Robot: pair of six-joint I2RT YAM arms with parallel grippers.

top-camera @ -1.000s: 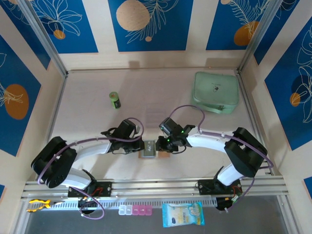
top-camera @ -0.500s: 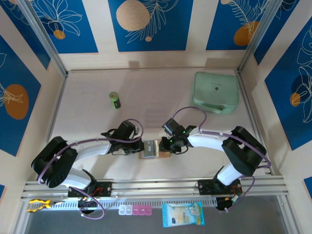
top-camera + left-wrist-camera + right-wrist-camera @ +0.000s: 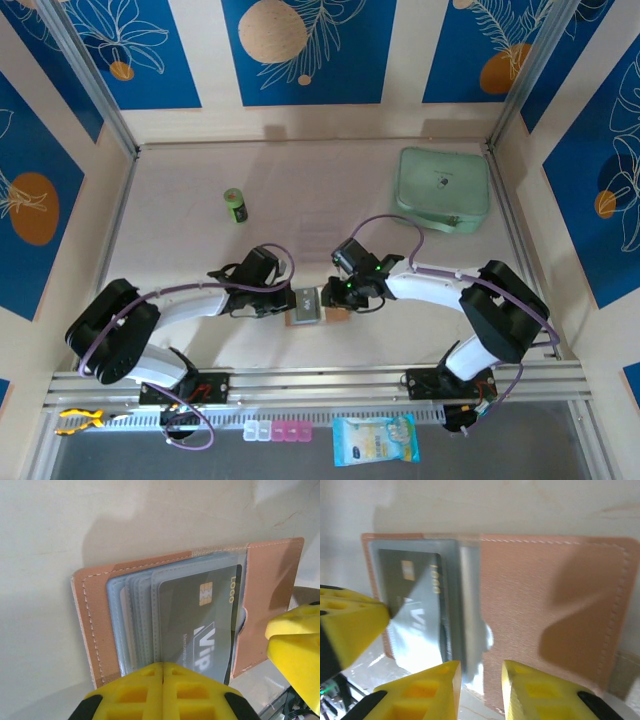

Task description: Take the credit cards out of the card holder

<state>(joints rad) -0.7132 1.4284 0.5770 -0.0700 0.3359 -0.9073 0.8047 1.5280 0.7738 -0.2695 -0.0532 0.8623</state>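
Observation:
The card holder (image 3: 338,316) lies open on the table between my two grippers, tan leather (image 3: 95,610) with a stack of clear pockets. A dark credit card (image 3: 200,615) with a gold chip and white lettering sits inside the top pocket. My left gripper (image 3: 162,666) is shut, its yellow tips pressed together against the near edge of the pockets. My right gripper (image 3: 481,667) is open, and the edge of a clear pocket by the thumb notch lies in the narrow gap. The same card (image 3: 415,595) lies left of it, on the holder (image 3: 545,600).
A mint-green case (image 3: 444,188) lies at the back right. A small green bottle (image 3: 235,205) stands at the back left. Below the table's front rail sit pink and white pill boxes (image 3: 280,431) and a blue packet (image 3: 375,440).
My right gripper has shifted slightly over the holder and its jaws have widened a little. The left gripper and the holder have stayed put.

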